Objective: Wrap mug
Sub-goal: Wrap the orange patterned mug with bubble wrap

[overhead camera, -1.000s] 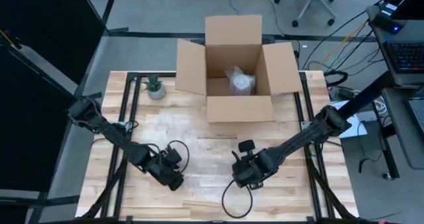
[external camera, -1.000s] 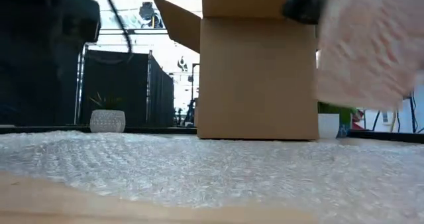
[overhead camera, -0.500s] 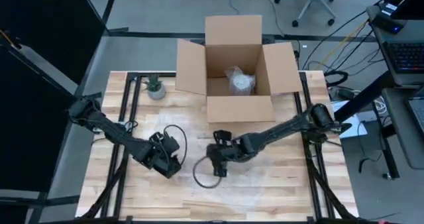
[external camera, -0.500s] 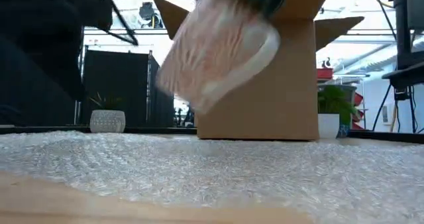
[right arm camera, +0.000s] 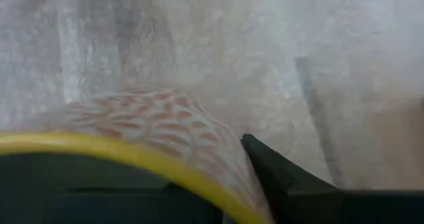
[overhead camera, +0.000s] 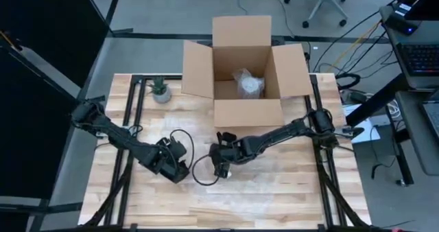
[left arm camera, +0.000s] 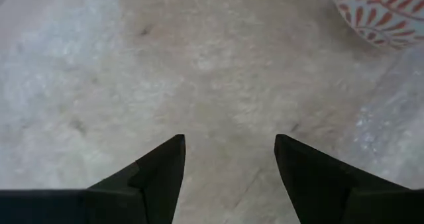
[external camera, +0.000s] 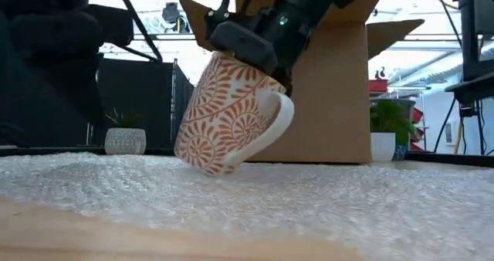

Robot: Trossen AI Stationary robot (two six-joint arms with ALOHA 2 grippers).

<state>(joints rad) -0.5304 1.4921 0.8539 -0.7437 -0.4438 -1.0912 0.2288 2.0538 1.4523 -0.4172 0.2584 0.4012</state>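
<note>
orange leaf-patterned ceramic fills the grasp of the right gripper (external camera: 245,51), which is clamped on the rim of the mug (external camera: 229,116) and holds it tilted, its lower edge touching or just above the bubble wrap (external camera: 324,203) spread over the wooden table (overhead camera: 295,191). in the high view the right gripper (overhead camera: 221,160) sits near the middle of the table, its arm reaching in from the right side, with the mug mostly hidden beneath it. the right wrist view shows the mug's yellow inner lip (right arm camera: 126,154) close under the camera and one dark finger against its wall. the left gripper (left arm camera: 228,168) waits just beside it, low over the wrap, fingers spread apart and holding nothing; the mug's patterned side (left arm camera: 384,12) shows at the edge of its view. farther back stands an open cardboard box (overhead camera: 247,71) with a wrapped bundle (overhead camera: 248,83) inside, and a small potted plant (overhead camera: 160,90) near the table's far left corner. as for progress, the mug looks to be just arriving on the sheet: no wrap is folded over it yet, so setting it down, rolling or folding the sheet around it, and likely boxing it all remain.
</note>
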